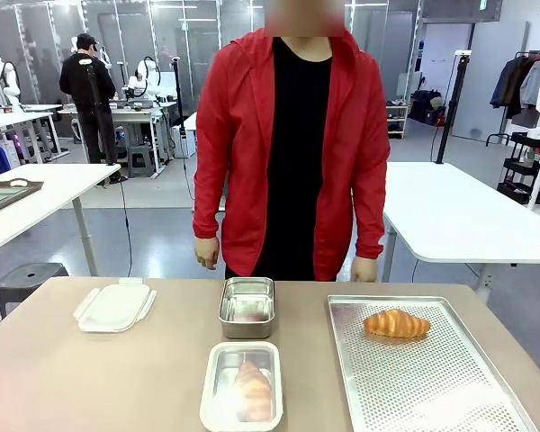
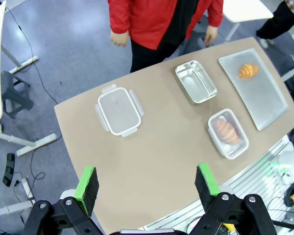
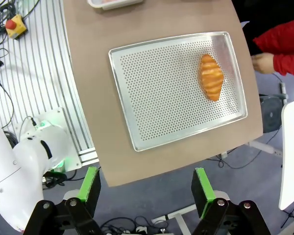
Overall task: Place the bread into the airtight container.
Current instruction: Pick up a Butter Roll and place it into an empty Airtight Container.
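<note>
While the left hand [image 2: 147, 188] and right hand [image 3: 147, 190] both hang released, well clear of the perforated tray [image 1: 432, 387], the croissant [image 1: 396, 323] lies on that tray near its far edge. Likely light, flaky, crushable: pinch gently across its thick middle.

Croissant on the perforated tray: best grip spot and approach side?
Take the croissant across its thick middle, straight down from above with the open right gripper. It lies flat and alone on the tray; its ends taper, so a grip there would likely slip.
</note>
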### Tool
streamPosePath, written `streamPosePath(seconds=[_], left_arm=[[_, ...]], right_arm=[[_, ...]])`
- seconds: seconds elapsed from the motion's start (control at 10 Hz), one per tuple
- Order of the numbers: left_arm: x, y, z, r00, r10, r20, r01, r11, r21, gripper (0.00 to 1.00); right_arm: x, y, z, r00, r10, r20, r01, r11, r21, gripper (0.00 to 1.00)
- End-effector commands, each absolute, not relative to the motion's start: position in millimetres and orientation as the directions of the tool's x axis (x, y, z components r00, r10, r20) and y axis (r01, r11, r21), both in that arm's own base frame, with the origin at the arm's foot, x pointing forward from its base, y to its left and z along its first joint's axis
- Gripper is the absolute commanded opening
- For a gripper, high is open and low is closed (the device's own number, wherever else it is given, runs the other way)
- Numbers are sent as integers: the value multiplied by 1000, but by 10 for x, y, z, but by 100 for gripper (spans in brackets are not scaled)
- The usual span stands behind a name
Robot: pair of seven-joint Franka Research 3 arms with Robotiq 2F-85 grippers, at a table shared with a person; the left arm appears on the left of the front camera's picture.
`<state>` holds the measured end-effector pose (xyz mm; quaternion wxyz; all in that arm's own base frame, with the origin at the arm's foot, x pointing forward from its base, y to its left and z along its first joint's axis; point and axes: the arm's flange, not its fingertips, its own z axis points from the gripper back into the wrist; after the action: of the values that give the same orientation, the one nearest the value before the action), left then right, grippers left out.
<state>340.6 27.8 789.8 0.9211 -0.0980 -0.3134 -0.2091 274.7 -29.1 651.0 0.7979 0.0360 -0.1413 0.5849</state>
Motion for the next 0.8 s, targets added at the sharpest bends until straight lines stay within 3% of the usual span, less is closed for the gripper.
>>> streamPosePath(seconds=[0.0, 0.2, 0.4, 0.5, 0.7], left_arm=[[3393, 273, 7900, 713, -326, 620, 452, 891, -51, 100], [3393, 273, 7900, 713, -326, 620, 452, 891, -51, 100], [3393, 273, 7900, 713, -326, 620, 452, 891, -51, 100], [3393, 273, 7900, 713, -326, 620, 452, 891, -51, 100], [3393, 273, 7900, 713, -326, 620, 452, 891, -51, 100]], right_arm=[[2930, -146, 6493, 257, 929, 268, -939, 305, -157, 93], [3361, 170, 6263, 166, 970, 179, -965, 197, -171, 93], [3811, 355, 5946, 149, 958, 245, -972, 187, -141, 93], [4023, 400, 5763, 179, 956, 234, -975, 204, -87, 93], [4393, 494, 5447, 171, 957, 233, -974, 200, -104, 93]])
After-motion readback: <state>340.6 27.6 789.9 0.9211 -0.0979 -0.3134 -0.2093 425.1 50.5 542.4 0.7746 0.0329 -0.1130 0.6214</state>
